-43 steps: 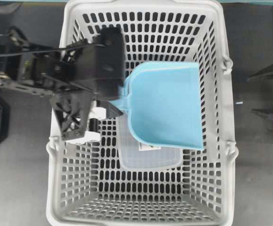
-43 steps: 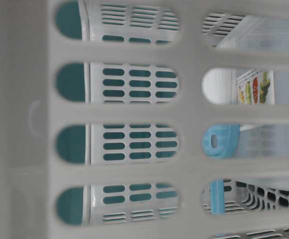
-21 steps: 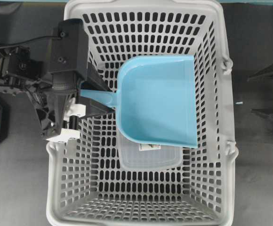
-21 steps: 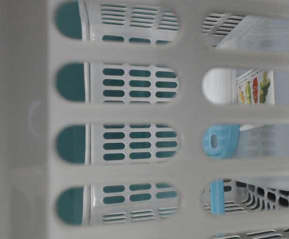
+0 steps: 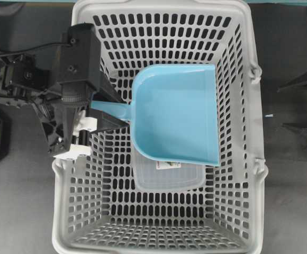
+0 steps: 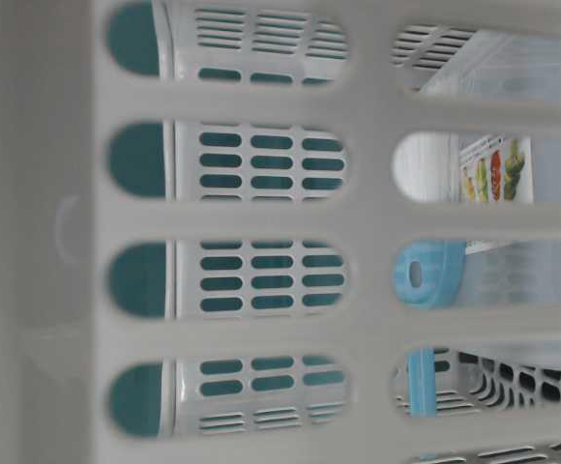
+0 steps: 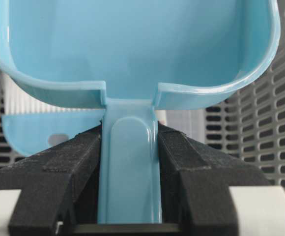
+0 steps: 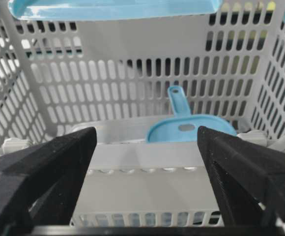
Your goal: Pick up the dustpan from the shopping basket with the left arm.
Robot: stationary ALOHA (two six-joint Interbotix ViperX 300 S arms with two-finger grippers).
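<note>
Dustpan being held still with left gripper, handle clamped; scoop being held up, clear of shopping basket floor.

surface: dark grey matte flat tabletop | far edge: thin teal strip | light: even, soft, no hard shadows | walls, windows: not visible
</note>
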